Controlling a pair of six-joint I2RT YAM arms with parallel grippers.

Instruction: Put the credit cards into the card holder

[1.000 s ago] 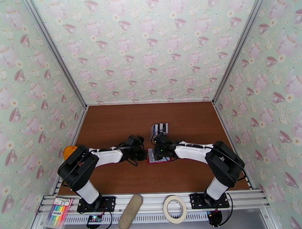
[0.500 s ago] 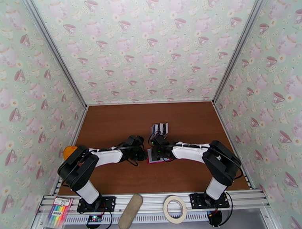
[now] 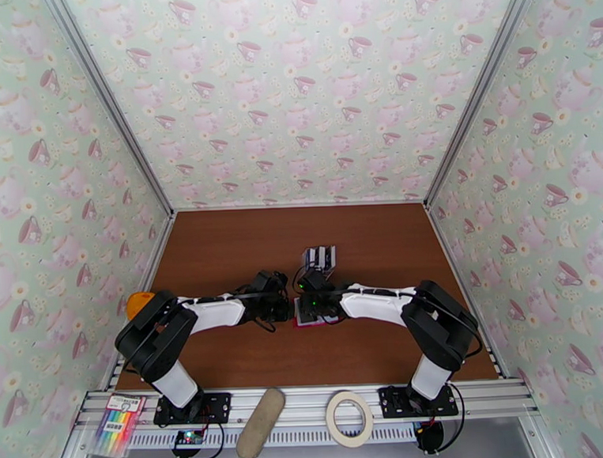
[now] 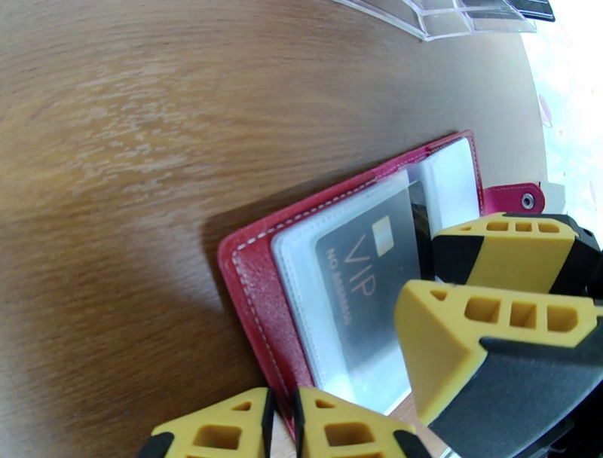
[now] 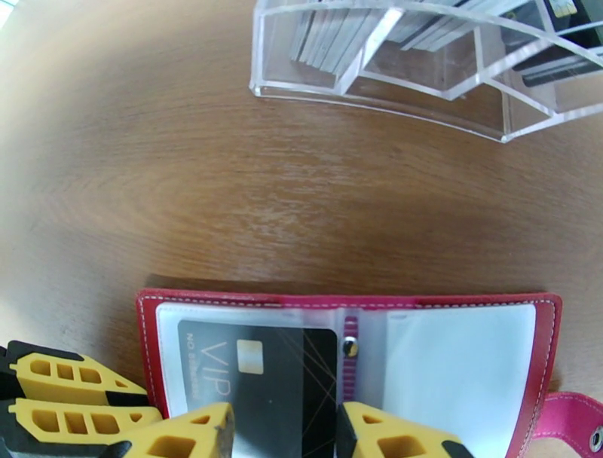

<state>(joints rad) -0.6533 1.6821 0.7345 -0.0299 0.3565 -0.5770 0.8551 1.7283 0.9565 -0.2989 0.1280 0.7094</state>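
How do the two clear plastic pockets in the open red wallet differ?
The pocket farther from the pink snap tab holds a black VIP card; the pocket beside the tab looks empty. The card pocket shows dark, the tab-side pocket pale. Both are clear sleeves.

My left gripper (image 4: 283, 403) and right gripper (image 5: 285, 422) both wear yellow fingers backed in black. The card holder (image 5: 147, 339) is red with white stitching, its snap tab (image 5: 573, 425) pink, its sleeves (image 5: 460, 369) cloudy clear. The card (image 5: 294, 361) is black with grey VIP lettering and a gold chip (image 5: 249, 355). The table (image 5: 151, 188) is brown woodgrain. The walls (image 3: 297, 91) are mint green, patterned with pink teacups, teapots and cream daisies.
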